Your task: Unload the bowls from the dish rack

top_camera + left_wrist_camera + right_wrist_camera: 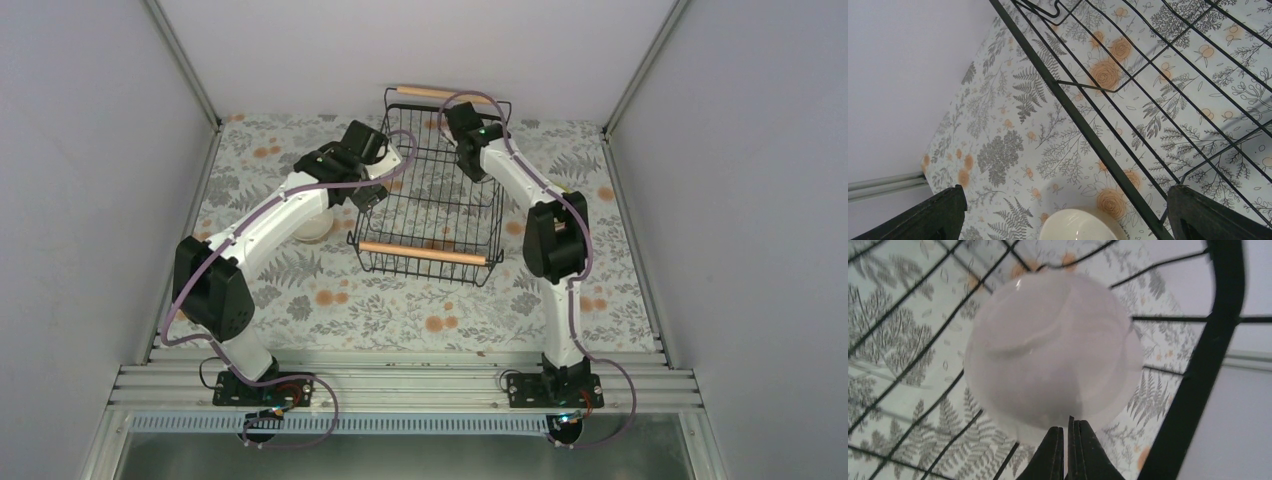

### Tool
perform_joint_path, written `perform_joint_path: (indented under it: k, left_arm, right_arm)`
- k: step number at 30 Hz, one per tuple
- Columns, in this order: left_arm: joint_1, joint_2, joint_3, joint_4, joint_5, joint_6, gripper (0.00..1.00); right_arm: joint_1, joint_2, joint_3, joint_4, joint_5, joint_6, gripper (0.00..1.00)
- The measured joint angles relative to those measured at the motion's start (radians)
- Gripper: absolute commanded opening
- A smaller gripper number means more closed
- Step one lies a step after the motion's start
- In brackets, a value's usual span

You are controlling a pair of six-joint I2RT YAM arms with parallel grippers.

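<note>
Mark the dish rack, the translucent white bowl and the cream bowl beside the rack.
dish rack (430, 203): top external view, its wire floor.
translucent white bowl (1053, 350): right wrist view, its centre.
cream bowl (1082, 226): left wrist view, middle of its visible part.

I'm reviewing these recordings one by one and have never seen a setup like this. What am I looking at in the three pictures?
These are two robot arms, the left arm and the right arm, bolted at the near edge of a table covered in a floral pattern. The wide picture comes from a fixed camera above and behind them. The other two pictures come from a camera on each wrist.

A black wire dish rack with wooden handles stands on the table. The left gripper is open, above a cream bowl that sits on the table just outside the rack. The right gripper is shut on the rim of a whitish bowl inside the rack.
</note>
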Motion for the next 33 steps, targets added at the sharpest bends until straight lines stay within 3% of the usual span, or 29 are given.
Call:
perform_joint_path:
  k: [11, 33]
  left_arm:
    - [-0.001, 0.0, 0.0, -0.001, 0.0, -0.003, 1.0]
    - [-0.005, 0.007, -0.027, 0.0, 0.0, -0.011, 1.0]
  right_arm:
    - [0.0, -0.042, -0.154, -0.007, 0.041, 0.002, 0.04]
    - [-0.002, -0.041, -0.143, 0.087, 0.003, -0.04, 0.04]
